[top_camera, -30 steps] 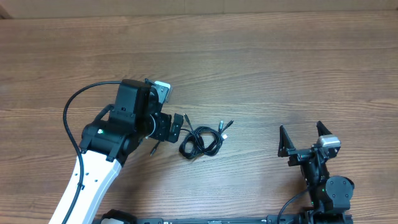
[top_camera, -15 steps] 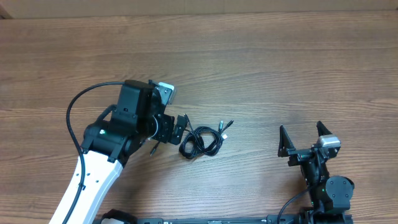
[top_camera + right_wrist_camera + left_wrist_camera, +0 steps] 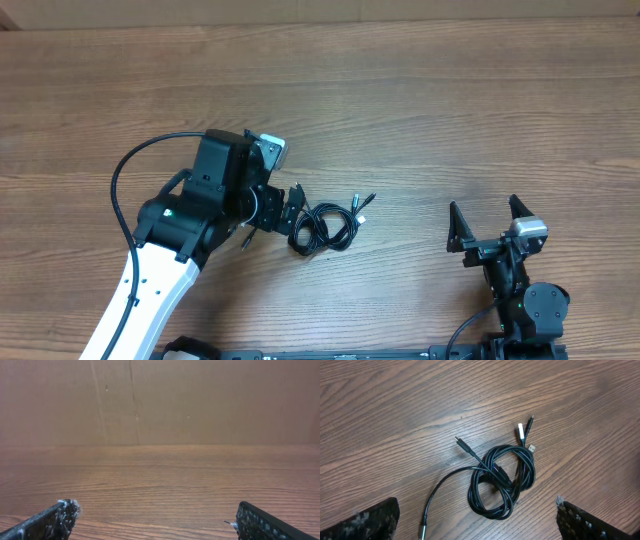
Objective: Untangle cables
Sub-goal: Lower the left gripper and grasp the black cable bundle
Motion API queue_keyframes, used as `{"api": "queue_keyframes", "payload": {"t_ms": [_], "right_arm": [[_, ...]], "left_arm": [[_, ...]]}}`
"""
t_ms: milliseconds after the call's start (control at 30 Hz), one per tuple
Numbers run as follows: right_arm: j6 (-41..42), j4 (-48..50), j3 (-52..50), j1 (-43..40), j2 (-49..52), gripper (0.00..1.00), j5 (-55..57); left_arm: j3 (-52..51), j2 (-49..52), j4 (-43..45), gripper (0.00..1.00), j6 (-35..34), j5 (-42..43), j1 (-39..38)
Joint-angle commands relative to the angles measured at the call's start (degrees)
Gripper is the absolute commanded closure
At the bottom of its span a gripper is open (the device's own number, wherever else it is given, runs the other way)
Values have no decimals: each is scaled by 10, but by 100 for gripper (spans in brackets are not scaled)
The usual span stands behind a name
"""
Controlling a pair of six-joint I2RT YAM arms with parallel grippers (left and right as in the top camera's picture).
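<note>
Tangle of thin black cords (image 3: 496, 471) with small plug ends sits on the brown wooden table (image 3: 450, 120), right in front of the black left gripper (image 3: 291, 210). Its fingers are spread wide, holding nothing. Well off to the side, the black right gripper (image 3: 487, 222) is gaping too, also empty.

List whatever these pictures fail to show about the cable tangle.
- Cable count: in the left wrist view the cables overlap in tight loops; in the overhead view they are too small to separate.
- The loose strand: its tip is cut off by the left wrist view's bottom edge.
- The tangle's left side: in the overhead view the left hand overlaps it.
- Right wrist view: no cables, only table and wall.
</note>
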Motion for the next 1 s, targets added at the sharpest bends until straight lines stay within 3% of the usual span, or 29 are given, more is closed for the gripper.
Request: {"api": "queue_keyframes", "payload": {"t_ms": [0, 967], "right_arm": [[2, 3, -6, 2, -5, 0, 5], [2, 3, -6, 2, -5, 0, 5]], "left_arm": [[15, 4, 2, 0, 13, 7, -3], [15, 48, 0, 0, 26, 7, -3]]}}
